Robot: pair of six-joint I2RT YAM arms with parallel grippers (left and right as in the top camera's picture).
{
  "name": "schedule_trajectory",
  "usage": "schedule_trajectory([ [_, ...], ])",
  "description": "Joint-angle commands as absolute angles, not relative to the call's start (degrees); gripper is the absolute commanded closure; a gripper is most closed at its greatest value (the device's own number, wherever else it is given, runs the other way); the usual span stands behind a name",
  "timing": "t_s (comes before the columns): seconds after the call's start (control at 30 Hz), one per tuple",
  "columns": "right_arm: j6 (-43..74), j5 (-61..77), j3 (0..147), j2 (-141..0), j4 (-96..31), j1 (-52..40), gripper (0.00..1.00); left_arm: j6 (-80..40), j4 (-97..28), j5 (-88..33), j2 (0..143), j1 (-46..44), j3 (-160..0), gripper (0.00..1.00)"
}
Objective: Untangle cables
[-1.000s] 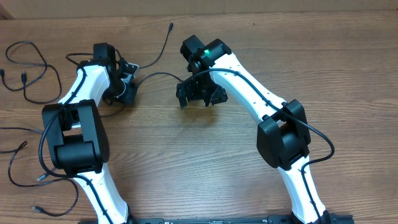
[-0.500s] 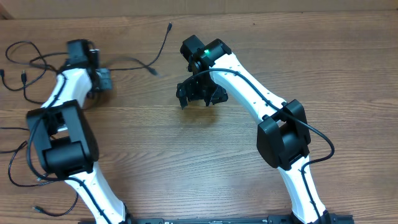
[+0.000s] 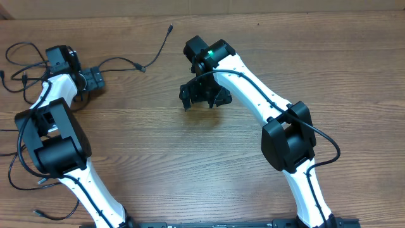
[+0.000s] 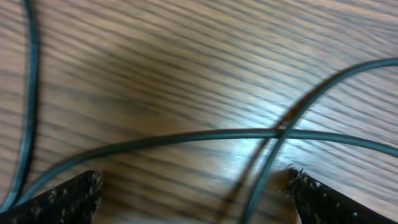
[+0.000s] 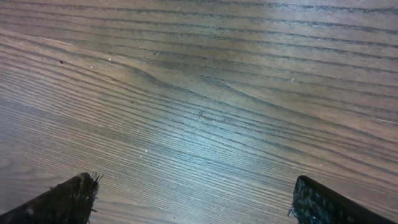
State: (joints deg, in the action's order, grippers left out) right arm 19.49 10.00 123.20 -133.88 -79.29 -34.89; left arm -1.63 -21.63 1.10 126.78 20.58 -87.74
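The cables (image 4: 186,135) are thin black cords lying flat on the wooden surface (image 5: 199,93). Most are gathered at the left side around the left arm, and one strand runs out toward the middle and ends in a small plug (image 3: 171,28). By the look of them they weigh next to nothing and are fully limp. A tug on one end will likely drag the whole length, and any loop it crosses, rather than lift it clear, and the smooth sheath may slip through a loose pinch. The left gripper (image 3: 95,81) hovers low over a crossing (image 4: 283,132) of two strands; its jaws are spread wide, with the strands on the wood below the gap and none pinched. The right gripper (image 3: 201,95) hangs over bare wood well apart from any cord, jaws likewise spread and empty. A sensible hold, I judge, is on a single strand just beside the crossing, or close behind a plug where the stiffer end gives the jaws something to bite on — never on both strands at once.
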Motion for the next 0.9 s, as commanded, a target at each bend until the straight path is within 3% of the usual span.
schedule_trajectory([
  [0.0, 19.42, 9.50, 122.89, -132.88, -79.13, -34.65, 0.00, -1.28, -23.55, 0.32, 131.33, 17.21, -86.08, 0.00],
  [0.3, 19.46, 9.52, 122.89, -132.88, -78.98, -34.65, 0.00, 3.36, -22.63, -6.79, 131.26, 9.30, -86.39, 0.00],
  [0.63, 19.46, 9.52, 122.91, -131.00, -76.66, -35.00, 0.00, 1.08, -34.20, 3.66, 126.61, 5.80, -105.49, 0.00],
  [0.87, 17.87, 8.14, 122.91, -120.31, -70.15, -35.66, 0.00, 3.33, -39.68, 8.93, 121.43, 7.60, -120.73, 0.00],
])
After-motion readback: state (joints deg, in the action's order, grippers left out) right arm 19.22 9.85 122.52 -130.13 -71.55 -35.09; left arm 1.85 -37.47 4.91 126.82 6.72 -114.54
